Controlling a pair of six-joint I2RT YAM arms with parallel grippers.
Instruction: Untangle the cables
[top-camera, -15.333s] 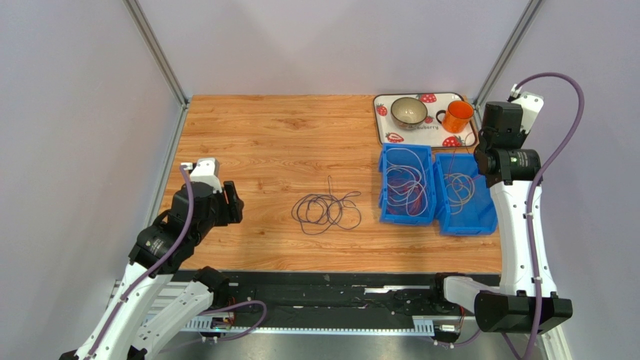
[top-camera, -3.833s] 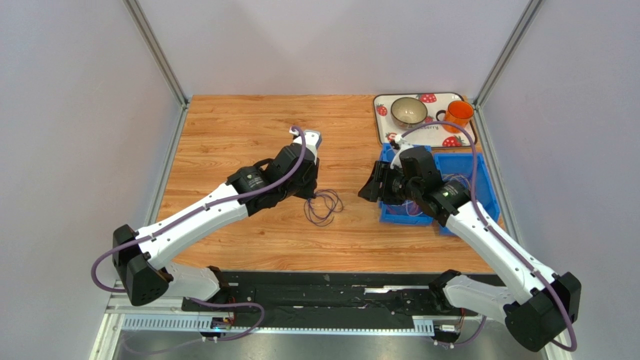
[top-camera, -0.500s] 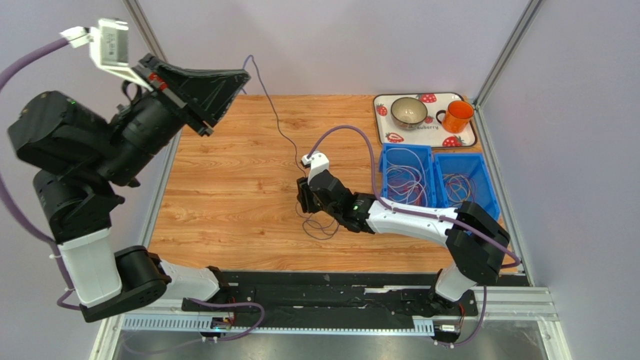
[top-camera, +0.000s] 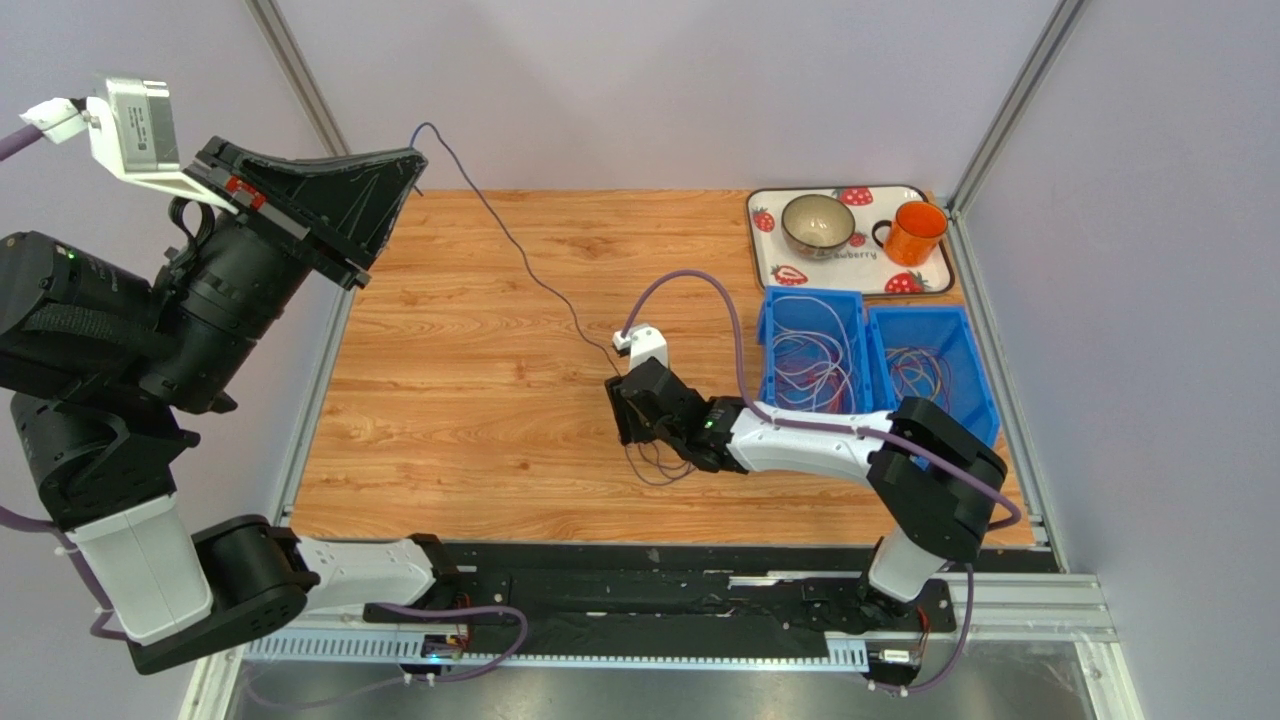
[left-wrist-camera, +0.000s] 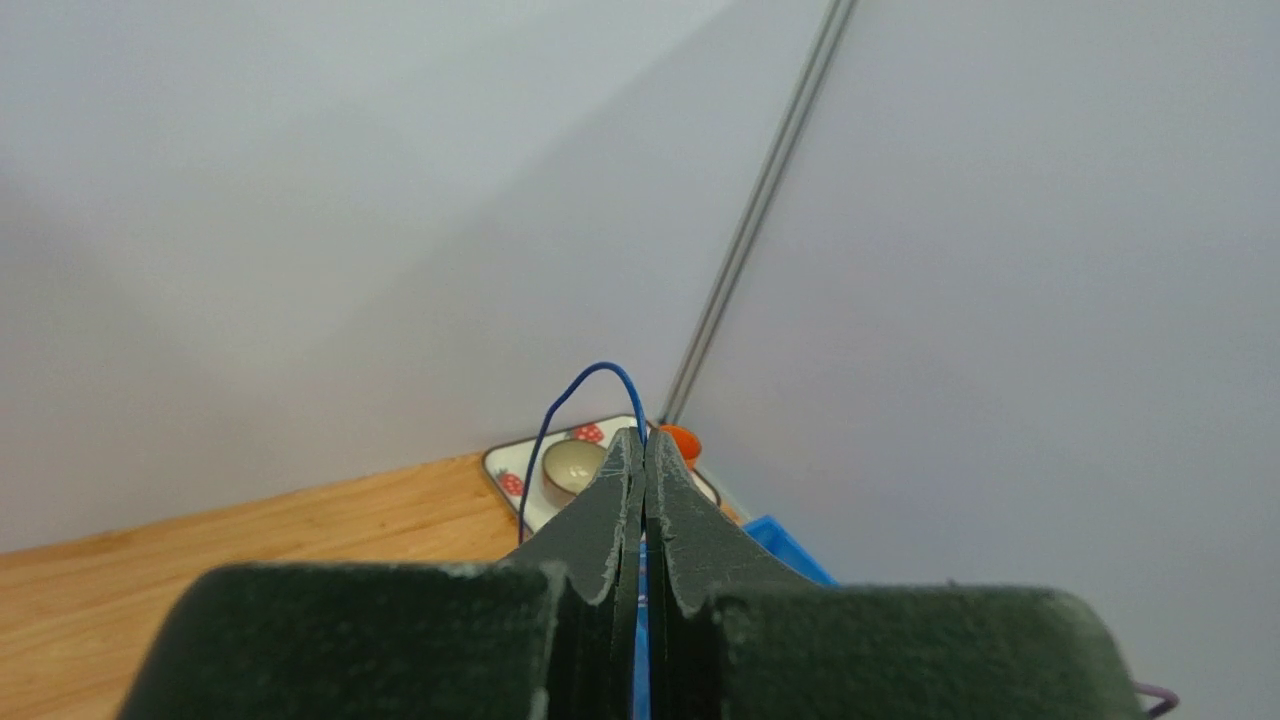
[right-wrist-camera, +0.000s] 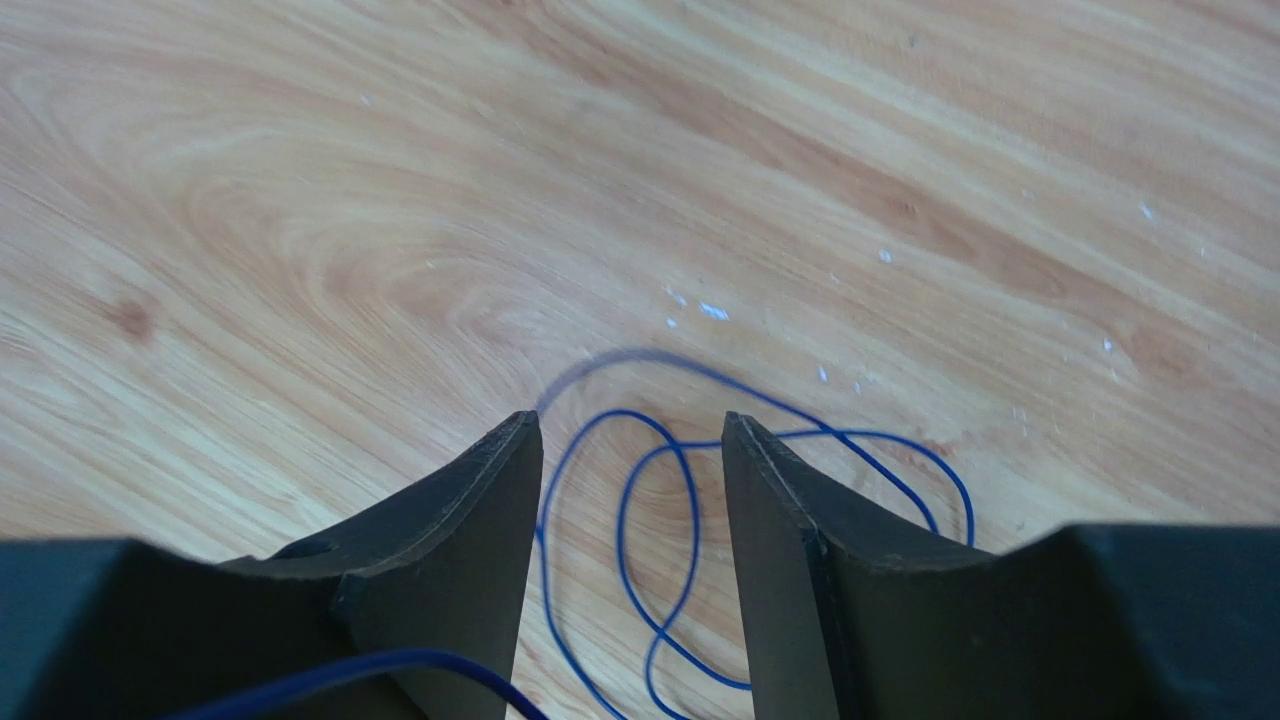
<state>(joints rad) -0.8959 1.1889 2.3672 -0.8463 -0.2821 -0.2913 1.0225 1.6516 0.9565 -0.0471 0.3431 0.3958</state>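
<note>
One blue cable (top-camera: 511, 252): end in the clamped left pincer (left-wrist-camera: 645, 444), loops between fingers (right-wrist-camera: 499, 495) of the parted right pincer (right-wrist-camera: 631, 432).

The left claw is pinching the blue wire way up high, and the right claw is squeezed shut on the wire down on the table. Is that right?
Not quite. The left gripper does pinch the cable up high, but the right gripper is not shut: the right wrist view shows its jaws apart, over cable loops lying on the table.
</note>
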